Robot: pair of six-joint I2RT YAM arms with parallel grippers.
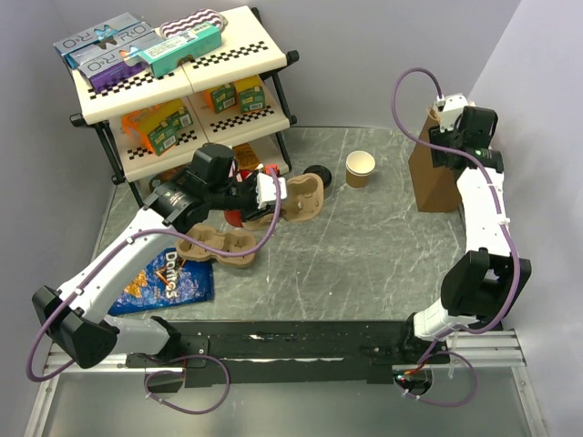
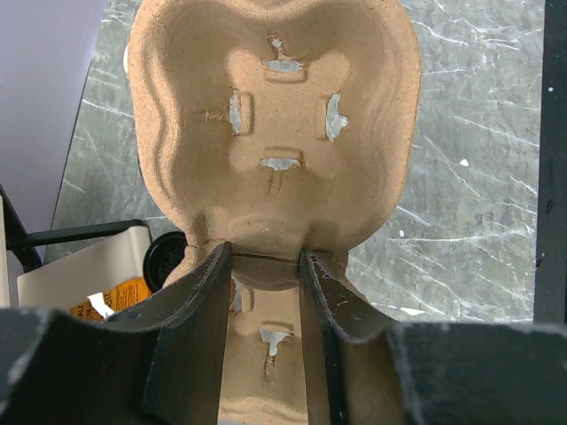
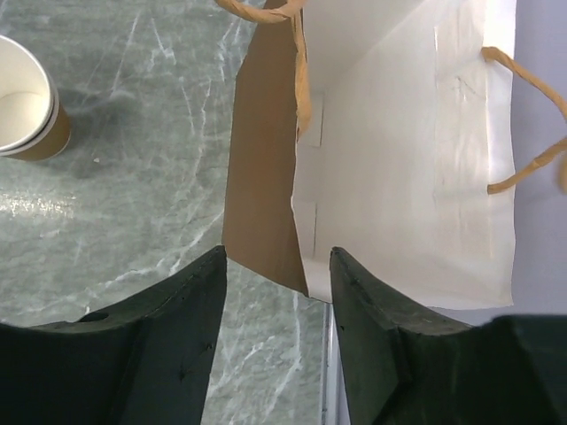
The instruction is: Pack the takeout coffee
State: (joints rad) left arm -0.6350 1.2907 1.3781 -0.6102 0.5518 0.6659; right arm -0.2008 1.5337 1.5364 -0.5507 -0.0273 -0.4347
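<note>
Left gripper (image 2: 266, 257): clamped on the middle ridge of a pulp cup carrier (image 2: 275, 115). Right gripper (image 3: 277, 257): jaws apart, empty, above the paper bag (image 3: 399, 159) at the table's (image 1: 364, 264) far-right corner. Takeout coffee (image 1: 316, 175): just beyond the carrier, beside the rack's (image 1: 182, 82) foot.

Lab mock-up: staged snack shelf (image 1: 239, 43), marbled table (image 1: 364, 259), bare walls (image 1: 383, 55).

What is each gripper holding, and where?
Left gripper clamps the cup carrier at its narrow waist. Right gripper holds nothing, jaws open astride the paper bag's wall.
</note>
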